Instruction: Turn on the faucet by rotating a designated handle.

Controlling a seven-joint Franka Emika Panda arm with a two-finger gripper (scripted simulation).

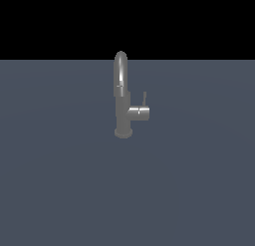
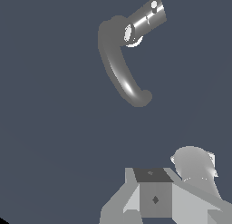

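Here, faucet (image 1: 122, 98) upright, handle (image 1: 144, 99) vertical, pincer (image 2: 156, 198) well apart.

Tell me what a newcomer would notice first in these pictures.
The faucet stands alone on a bare grey-blue surface in the middle of the exterior view, its tall arched spout rising against black. A thin handle sticks up from the stub on that view's right. In the wrist view the gripper is apart from the faucet, touching nothing.
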